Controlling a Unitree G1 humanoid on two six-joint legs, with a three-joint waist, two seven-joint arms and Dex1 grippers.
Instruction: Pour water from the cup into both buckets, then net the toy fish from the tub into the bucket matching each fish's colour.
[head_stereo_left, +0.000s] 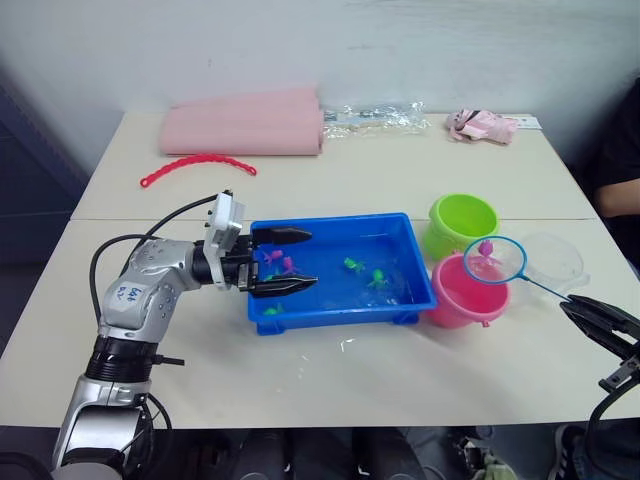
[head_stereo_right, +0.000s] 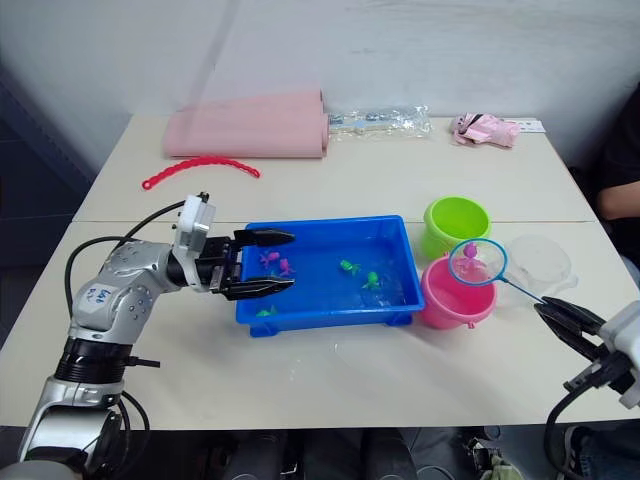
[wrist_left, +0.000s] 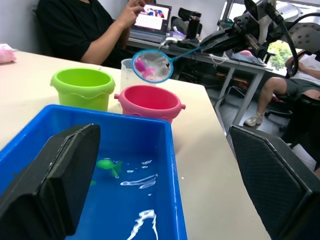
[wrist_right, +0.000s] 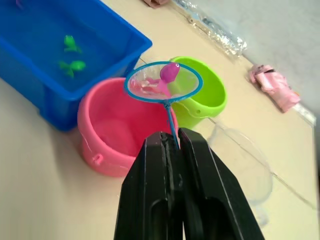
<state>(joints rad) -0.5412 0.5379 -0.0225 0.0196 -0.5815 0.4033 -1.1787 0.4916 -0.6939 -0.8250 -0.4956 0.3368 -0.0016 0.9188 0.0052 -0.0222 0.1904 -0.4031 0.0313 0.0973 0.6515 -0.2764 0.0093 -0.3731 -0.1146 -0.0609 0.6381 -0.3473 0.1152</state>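
With the net (wrist_right: 163, 81) clamped by its handle in the right tool (wrist_right: 172, 142) over the pink bucket (wrist_right: 117, 127), the pink fish (wrist_right: 169, 72) could be tipped into it, while the left tool (head_stereo_left: 280, 261) is held apart at the tub (head_stereo_left: 330, 305).

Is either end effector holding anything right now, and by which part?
The right end effector is shut on the net, gripping its thin handle. The left end effector is open over the tub, holding nothing.
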